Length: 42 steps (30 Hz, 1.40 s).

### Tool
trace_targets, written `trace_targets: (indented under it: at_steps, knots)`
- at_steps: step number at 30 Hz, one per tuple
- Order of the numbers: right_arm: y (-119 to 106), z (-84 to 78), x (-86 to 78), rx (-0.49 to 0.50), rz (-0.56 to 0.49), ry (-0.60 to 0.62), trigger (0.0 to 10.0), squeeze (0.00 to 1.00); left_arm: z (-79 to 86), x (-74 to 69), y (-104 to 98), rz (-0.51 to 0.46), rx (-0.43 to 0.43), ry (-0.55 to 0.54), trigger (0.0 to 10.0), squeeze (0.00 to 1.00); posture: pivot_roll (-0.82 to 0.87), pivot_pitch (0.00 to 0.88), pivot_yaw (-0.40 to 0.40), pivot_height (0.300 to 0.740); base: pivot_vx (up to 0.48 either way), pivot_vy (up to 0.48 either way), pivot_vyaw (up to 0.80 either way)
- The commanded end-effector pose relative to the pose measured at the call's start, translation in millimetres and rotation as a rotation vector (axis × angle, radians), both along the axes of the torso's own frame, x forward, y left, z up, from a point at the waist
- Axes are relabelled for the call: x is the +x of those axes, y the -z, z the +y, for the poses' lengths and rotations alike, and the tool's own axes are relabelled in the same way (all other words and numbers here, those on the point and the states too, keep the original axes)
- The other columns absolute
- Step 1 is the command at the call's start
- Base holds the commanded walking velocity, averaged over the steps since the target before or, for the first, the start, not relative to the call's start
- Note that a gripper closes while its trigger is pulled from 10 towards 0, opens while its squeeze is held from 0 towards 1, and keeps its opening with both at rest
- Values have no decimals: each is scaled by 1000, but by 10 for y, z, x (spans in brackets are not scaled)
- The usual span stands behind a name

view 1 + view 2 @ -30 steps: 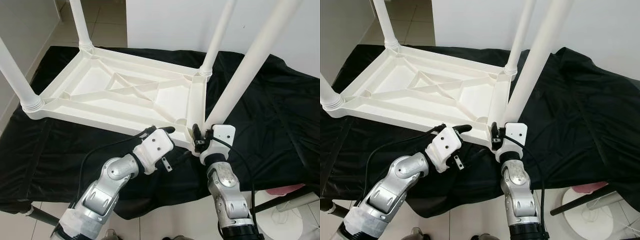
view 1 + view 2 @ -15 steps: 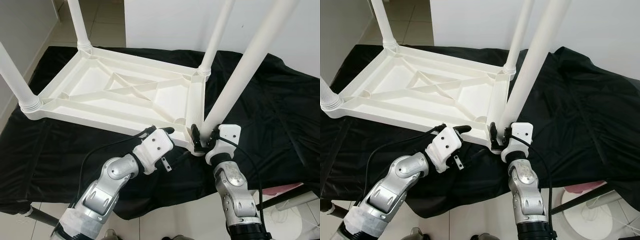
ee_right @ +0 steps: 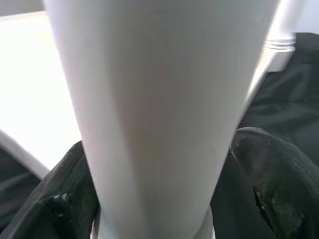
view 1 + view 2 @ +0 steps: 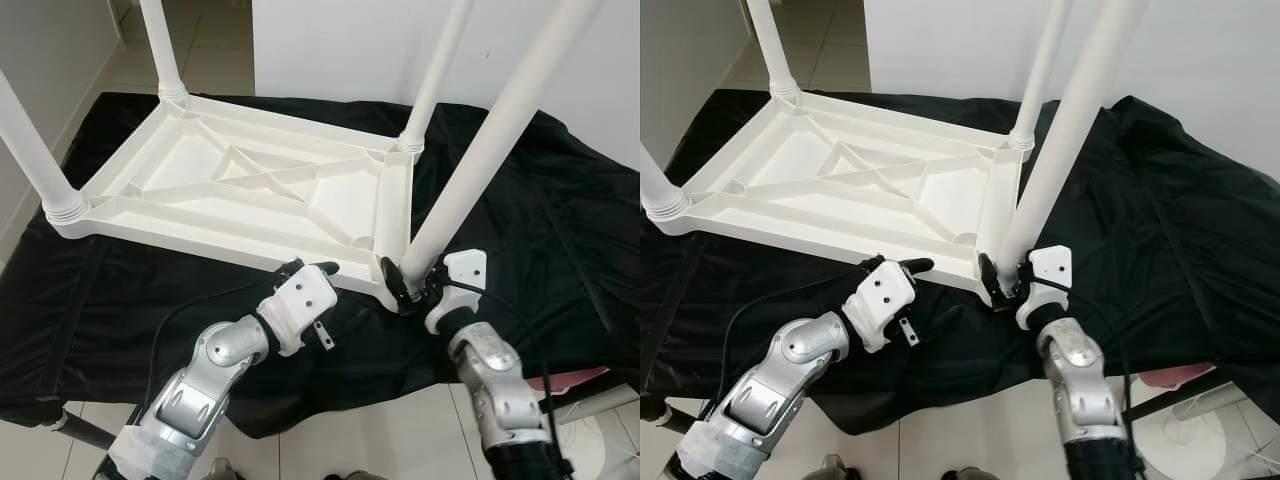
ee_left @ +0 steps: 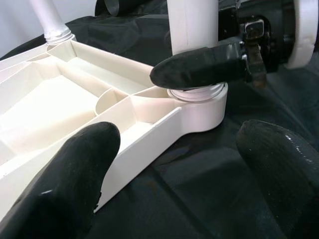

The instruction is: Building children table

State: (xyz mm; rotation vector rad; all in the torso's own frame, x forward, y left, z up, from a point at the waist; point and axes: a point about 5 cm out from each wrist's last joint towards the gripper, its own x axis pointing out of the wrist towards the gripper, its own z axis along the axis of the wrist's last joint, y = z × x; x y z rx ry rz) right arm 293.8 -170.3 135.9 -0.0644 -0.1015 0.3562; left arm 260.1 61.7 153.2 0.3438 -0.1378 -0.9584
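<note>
Nearest, the two silver arms reach up from the bottom edge toward the near right corner of the white table (image 4: 240, 185), which lies upside down on a black cloth (image 4: 540, 230) with its ribbed underside showing; the right gripper (image 4: 412, 285) grips the base of the near right leg (image 4: 490, 150), one black finger (image 5: 199, 64) pressed on each side of it just above the corner socket; a second ago its wrist stood almost straight under the corner, and now the forearm has swung out to the right and the wrist tilts in toward the leg, the hold unchanged; the left gripper (image 4: 305, 270) sits just left of that corner at the near rail, fingers spread apart and holding nothing, and its arm has dropped slightly lower and left since then; the leg still leans to the right; farther back, the near left leg (image 4: 30, 140), the far right leg (image 4: 435, 70) and the far left leg (image 4: 160, 45) stand in their corners as before.
</note>
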Motion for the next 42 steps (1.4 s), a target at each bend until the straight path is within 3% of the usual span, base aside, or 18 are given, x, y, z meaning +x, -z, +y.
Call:
trace_targets:
  at_steps: [1, 9, 15, 16, 26, 27, 28, 29, 30, 37, 42]
  knots:
    - [53, -61, 21, -18, 23, -27, 10000, 0, -40, -45, 8, 14, 10, 46, 10000, 0, -15, 43, -91, 740, 0, 0, 0]
    - [61, 13, 137, -59, 42, -209, 10000, 0, -44, -39, 23, 38, 14, 39, 10000, 0, 5, 32, -90, 740, 0, 0, 0]
    - [67, 51, 179, -64, 50, -266, 10000, 0, -44, -42, 22, 45, 17, 38, 10000, 0, 22, 29, -93, 740, 0, 0, 0]
    - [78, 72, 191, -69, 54, -291, 0, 0, -44, -45, 22, 43, 20, 37, 10000, 0, 28, 29, -95, 740, 0, 0, 0]
    - [133, 92, 216, -77, 64, -326, 0, 0, -67, -86, 42, 54, 15, 35, 10000, 0, 33, 26, -103, 740, 0, 0, 0]
    - [141, 77, 214, -69, 70, -313, 1176, 0, -70, -86, 43, 55, 14, 35, 10000, 0, 31, 26, -104, 740, 0, 0, 0]
    - [148, 64, 216, -63, 73, -307, 5059, 0, -72, -86, 42, 56, 13, 35, 10000, 0, 31, 26, -104, 740, 0, 0, 0]
    - [148, 64, 216, -63, 73, -307, 5059, 0, -72, -86, 42, 56, 13, 35, 10000, 0, 31, 26, -104, 740, 0, 0, 0]
    - [143, 54, 217, -57, 71, -295, 10000, 0, -73, -83, 42, 56, 13, 35, 10000, 0, 26, 25, -106, 740, 0, 0, 0]
    - [142, 6, 218, -69, 58, -146, 10000, 0, -82, -64, 43, 62, 7, 26, 10000, 0, 20, 25, -108, 740, 0, 0, 0]
    - [171, -6, 183, -22, 65, 58, 10000, 0, -90, -71, 41, 65, 2, 25, 10000, 0, 12, 25, -105, 740, 0, 0, 0]
